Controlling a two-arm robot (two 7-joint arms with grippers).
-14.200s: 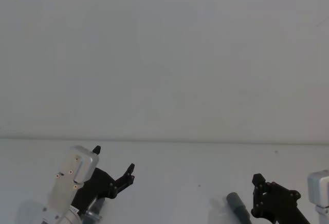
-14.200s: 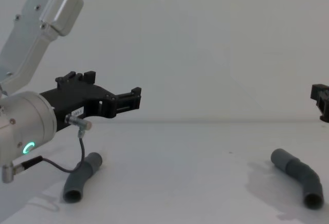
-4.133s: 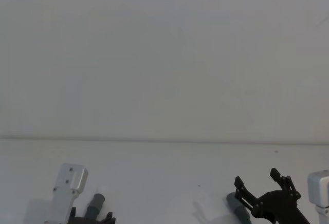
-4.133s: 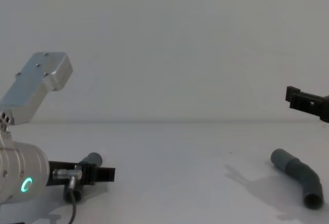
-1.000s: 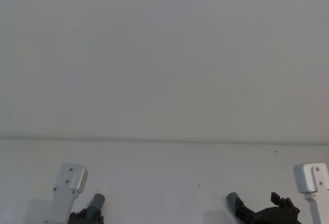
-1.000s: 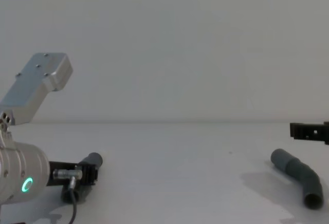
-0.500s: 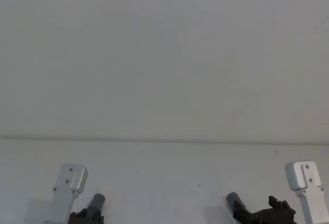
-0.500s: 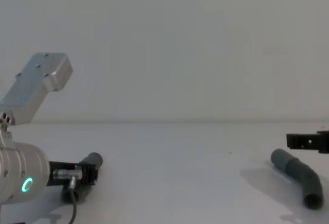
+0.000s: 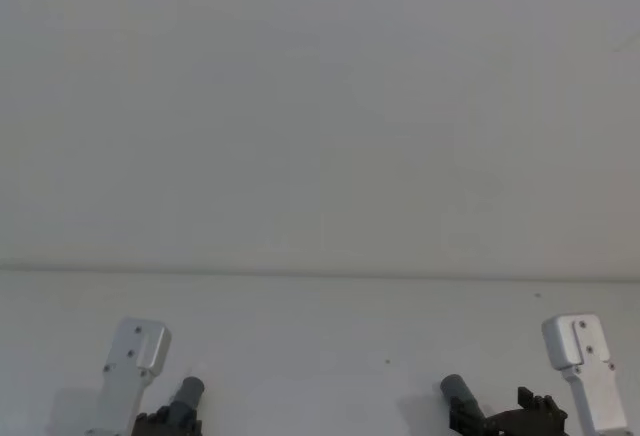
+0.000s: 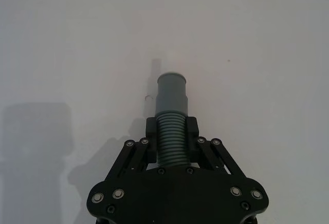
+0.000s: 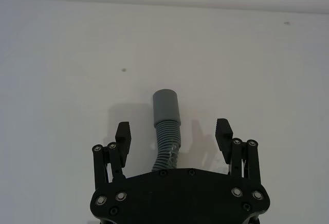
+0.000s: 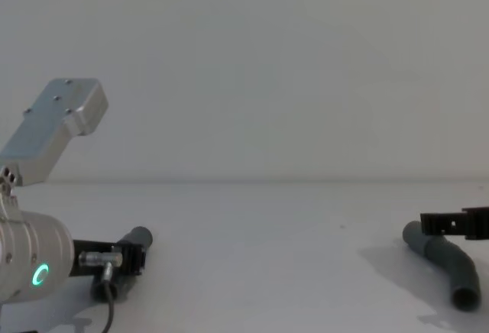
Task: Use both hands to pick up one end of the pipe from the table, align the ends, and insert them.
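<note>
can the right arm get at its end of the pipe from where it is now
Probably yes: the right tool is open, its fingers either side of the ribbed pipe just behind the cuff, nothing between. The left tool is shut on the other end.

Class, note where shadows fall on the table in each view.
Left wrist view: a blocky grey shadow on the table beside the left gripper. Right wrist view: the right gripper's finger shadows flank the pipe. Chest view: soft shadow beside the pipe's right end.
</note>
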